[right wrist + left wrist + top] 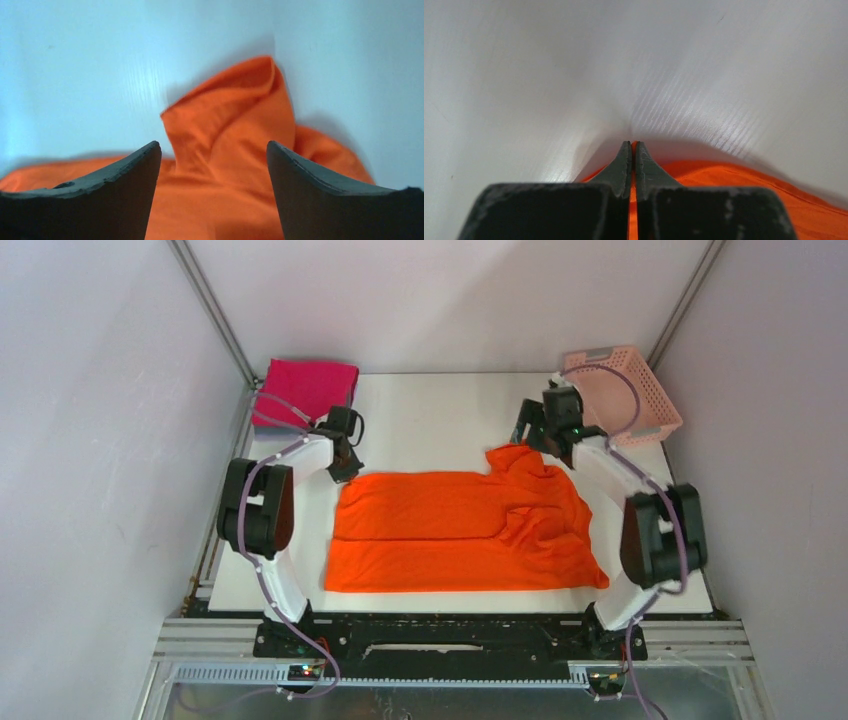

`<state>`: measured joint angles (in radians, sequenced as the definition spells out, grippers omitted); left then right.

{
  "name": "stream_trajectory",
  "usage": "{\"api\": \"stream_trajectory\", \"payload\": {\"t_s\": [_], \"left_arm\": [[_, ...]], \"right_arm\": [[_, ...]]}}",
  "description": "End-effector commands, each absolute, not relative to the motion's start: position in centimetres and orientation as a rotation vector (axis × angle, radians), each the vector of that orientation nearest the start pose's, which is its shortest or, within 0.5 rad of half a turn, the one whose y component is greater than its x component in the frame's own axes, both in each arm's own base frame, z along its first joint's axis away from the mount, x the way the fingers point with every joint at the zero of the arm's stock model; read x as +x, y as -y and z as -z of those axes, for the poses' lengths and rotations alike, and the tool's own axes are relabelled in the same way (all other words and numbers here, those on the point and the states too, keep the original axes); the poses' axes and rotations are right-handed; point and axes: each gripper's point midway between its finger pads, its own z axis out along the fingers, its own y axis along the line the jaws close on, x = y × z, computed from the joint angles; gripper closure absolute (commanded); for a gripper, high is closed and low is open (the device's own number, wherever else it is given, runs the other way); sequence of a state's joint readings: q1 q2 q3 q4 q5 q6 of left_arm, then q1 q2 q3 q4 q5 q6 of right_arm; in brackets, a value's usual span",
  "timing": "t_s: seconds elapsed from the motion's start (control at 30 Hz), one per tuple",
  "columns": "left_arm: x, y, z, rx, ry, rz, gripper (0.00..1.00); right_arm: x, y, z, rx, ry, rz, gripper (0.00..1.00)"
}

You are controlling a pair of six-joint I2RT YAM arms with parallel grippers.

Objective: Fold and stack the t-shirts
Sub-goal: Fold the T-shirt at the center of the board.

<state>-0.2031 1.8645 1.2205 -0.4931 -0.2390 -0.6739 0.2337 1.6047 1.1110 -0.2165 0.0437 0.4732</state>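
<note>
While the orange t-shirt (460,530) lies half-folded at table (430,420) centre, the left gripper (633,146) is clenched on its far-left edge; the right gripper (213,145), jaws apart, hovers above a far-right peak, grasping nothing. A thin left pinch could slip, skewing the fold.

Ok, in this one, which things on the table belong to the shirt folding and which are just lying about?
Part of the job:
- orange t-shirt, mid-table, its edge pinched in the left gripper
- folded magenta t-shirt, far left corner

Just lying about:
- pink basket, far right corner
</note>
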Motion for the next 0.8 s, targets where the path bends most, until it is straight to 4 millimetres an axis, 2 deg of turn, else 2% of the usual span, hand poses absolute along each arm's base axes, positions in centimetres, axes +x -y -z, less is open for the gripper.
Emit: {"api": "stream_trajectory", "payload": {"t_s": [0.0, 0.17, 0.2, 0.3, 0.4, 0.53, 0.67, 0.77], "left_arm": [[41.3, 6.2, -6.2, -0.667, -2.473, -0.044, 1.0], [40.9, 6.2, -6.3, -0.664, -2.473, -0.037, 1.0], [40.9, 6.3, -6.3, -0.662, -2.472, -0.037, 1.0], [40.9, 6.3, -6.3, -0.658, -2.471, -0.036, 1.0], [41.0, 6.4, -6.2, -0.658, -2.474, -0.031, 1.0], [41.0, 6.5, -6.1, -0.658, -2.477, -0.027, 1.0], [41.0, 6.6, -6.0, -0.657, -2.479, -0.017, 1.0], [40.9, 6.6, -6.0, -0.659, -2.481, -0.014, 1.0]], "right_arm": [[45.9, -11.6, -10.4, 0.318, -2.361, -0.164, 0.23], [48.3, -13.3, -7.1, 0.294, -2.475, -0.079, 0.28], [48.6, -13.5, -5.9, 0.287, -2.511, -0.049, 0.3], [49.9, -13.8, -5.0, 0.3, -2.534, 0.001, 0.32], [50.0, -13.7, -3.5, 0.324, -2.569, 0.048, 0.32], [49.1, -13.4, -1.8, 0.333, -2.628, 0.124, 0.33], [48.6, -13.0, -0.9, 0.336, -2.654, 0.196, 0.37], [48.9, -13.3, -0.6, 0.338, -2.669, 0.176, 0.41]]}}
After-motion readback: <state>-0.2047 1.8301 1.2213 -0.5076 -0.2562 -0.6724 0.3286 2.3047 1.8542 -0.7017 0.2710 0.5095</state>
